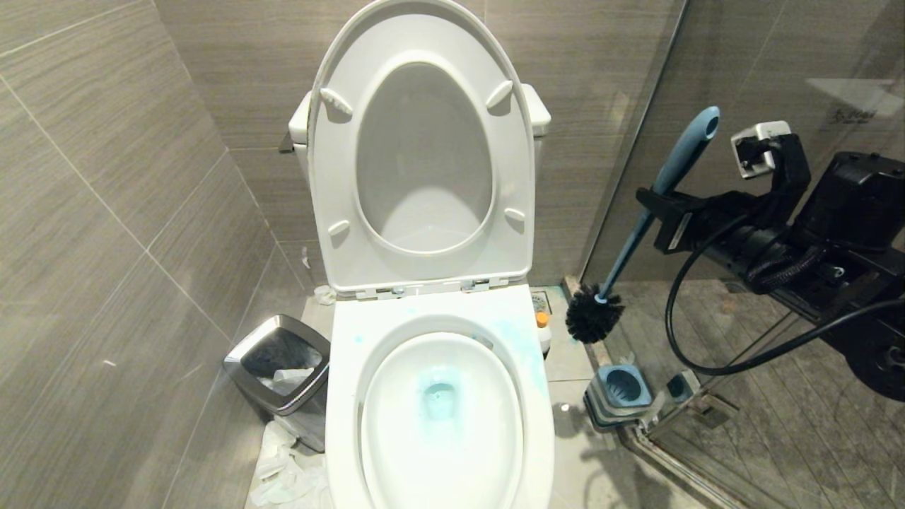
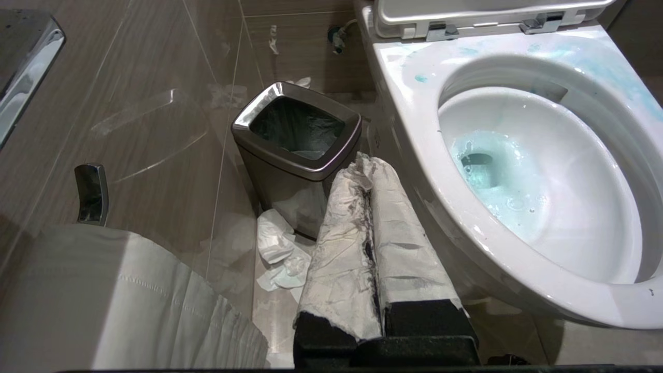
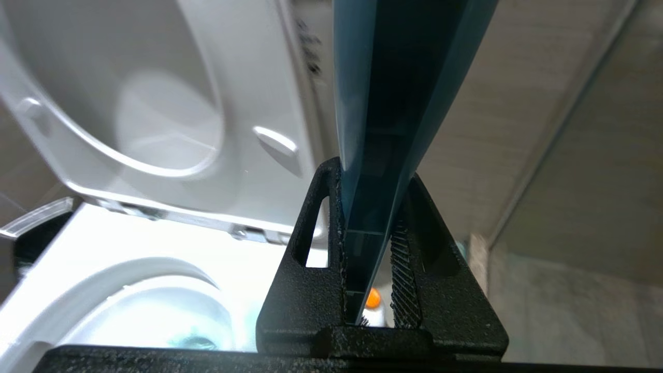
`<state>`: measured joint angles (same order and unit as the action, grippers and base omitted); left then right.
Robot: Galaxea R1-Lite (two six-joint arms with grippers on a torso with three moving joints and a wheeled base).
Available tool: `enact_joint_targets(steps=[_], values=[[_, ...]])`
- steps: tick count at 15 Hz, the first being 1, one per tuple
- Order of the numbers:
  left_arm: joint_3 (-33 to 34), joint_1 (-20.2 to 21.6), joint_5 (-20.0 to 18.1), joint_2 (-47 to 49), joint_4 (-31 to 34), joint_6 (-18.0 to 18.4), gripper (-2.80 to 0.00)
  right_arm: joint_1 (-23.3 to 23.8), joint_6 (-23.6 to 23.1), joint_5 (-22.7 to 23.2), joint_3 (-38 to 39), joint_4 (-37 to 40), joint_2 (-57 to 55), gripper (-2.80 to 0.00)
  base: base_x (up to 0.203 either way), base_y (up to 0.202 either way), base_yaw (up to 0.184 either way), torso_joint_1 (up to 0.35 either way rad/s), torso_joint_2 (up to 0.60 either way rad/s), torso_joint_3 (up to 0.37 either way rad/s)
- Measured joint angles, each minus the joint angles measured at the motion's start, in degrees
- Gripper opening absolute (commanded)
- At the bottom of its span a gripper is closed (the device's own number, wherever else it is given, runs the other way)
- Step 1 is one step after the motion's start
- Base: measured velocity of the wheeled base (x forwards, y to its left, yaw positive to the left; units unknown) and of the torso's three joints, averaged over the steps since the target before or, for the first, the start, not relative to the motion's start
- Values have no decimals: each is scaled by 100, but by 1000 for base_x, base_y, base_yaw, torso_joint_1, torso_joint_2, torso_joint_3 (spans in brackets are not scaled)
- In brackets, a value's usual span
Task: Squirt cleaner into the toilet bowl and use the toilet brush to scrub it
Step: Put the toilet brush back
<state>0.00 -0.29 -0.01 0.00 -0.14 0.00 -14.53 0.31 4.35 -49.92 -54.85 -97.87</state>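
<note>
One toilet fills most of the room ahead, its seat and lid (image 1: 424, 148) tipped up against the tank, and the toilet bowl (image 1: 442, 417) holds blue-tinted water, with blue smears on the rim's right side. Right of it stands a glass shower partition (image 1: 742, 71), where the right gripper (image 1: 654, 205) has its jaws clenched on the handle of the toilet brush (image 1: 640, 233), whose black head hangs clear above its holder (image 1: 622, 392) on the floor. A silver-rimmed waste bin (image 1: 279, 360) sits left of the toilet, crumpled tissue (image 1: 283, 470) beside it. The left gripper (image 2: 370, 238), jaws pressed together and wrapped in paper, hangs low near that bin. The cleaner (image 1: 542, 332) stands on the floor, wedged between toilet and brush.
</note>
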Motion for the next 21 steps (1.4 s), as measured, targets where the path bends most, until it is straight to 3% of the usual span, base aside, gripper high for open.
enact_joint_targets(steps=[13,21], values=[[0,5,1,0,-1,0,-280,1041,-475,73,65,-2121,-2081,-280,0,0,0,0,0,0],[0,7,1,0,-2,0,-280,1430,-452,157,463,-2820,-2935,-280,0,0,0,0,0,0]])
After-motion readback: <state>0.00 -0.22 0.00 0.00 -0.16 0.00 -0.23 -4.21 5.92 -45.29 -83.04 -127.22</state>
